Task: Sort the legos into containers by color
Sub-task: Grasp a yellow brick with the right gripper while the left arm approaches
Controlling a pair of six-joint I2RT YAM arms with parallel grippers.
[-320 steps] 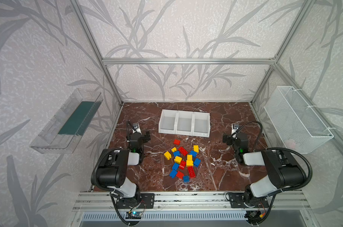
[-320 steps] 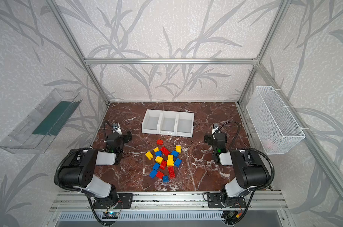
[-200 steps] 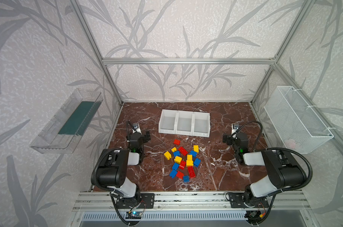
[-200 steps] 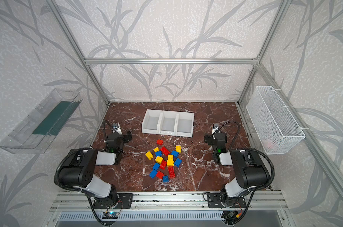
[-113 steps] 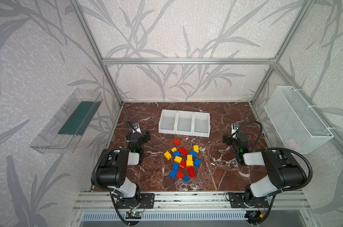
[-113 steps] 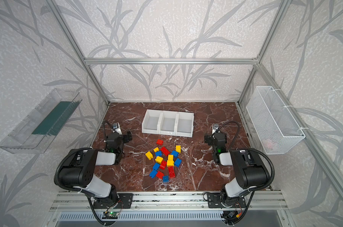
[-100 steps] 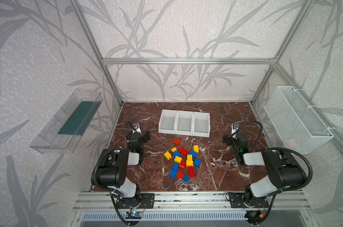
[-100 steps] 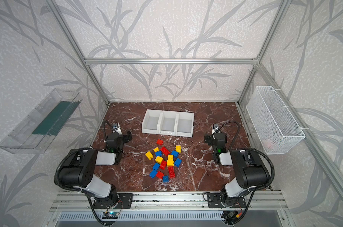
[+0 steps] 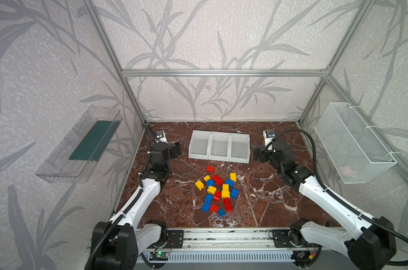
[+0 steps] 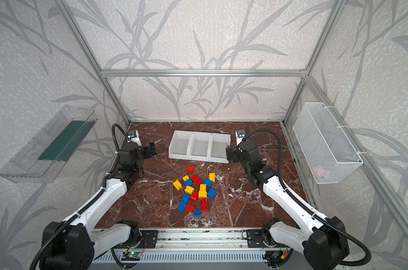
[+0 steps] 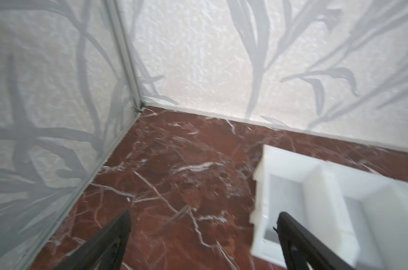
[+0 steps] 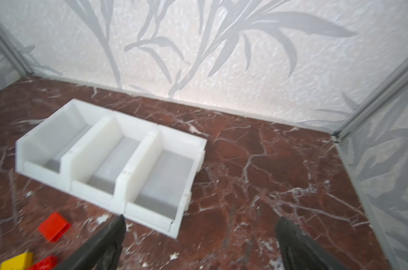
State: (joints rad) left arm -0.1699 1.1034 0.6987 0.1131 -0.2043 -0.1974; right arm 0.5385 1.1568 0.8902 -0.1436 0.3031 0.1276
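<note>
The legos (image 9: 218, 192) (image 10: 196, 192), red, blue and yellow bricks, lie in a loose pile mid-floor, in front of the containers (image 9: 219, 157) (image 10: 198, 158). These are three joined white bins, all empty. My left gripper (image 9: 177, 149) (image 10: 152, 149) hovers open just left of the bins. My right gripper (image 9: 257, 155) (image 10: 229, 152) hovers open at their right end. The left wrist view shows the left gripper (image 11: 204, 214) holding nothing, beside the containers (image 11: 289, 173). The right wrist view shows the right gripper (image 12: 201, 218) holding nothing, the containers (image 12: 97, 145), a red lego (image 12: 54, 225) and a yellow lego (image 12: 17, 259).
A clear wall tray (image 9: 79, 149) hangs on the left wall and a white wire-mesh basket (image 9: 352, 142) on the right wall. Aluminium frame posts stand at the back corners. The marble floor (image 9: 268, 201) ends at a rail along the front.
Both arms have unfolded from their low resting pose. Both grippers have risen and moved back toward the bins, staying open. The legos and containers have not moved.
</note>
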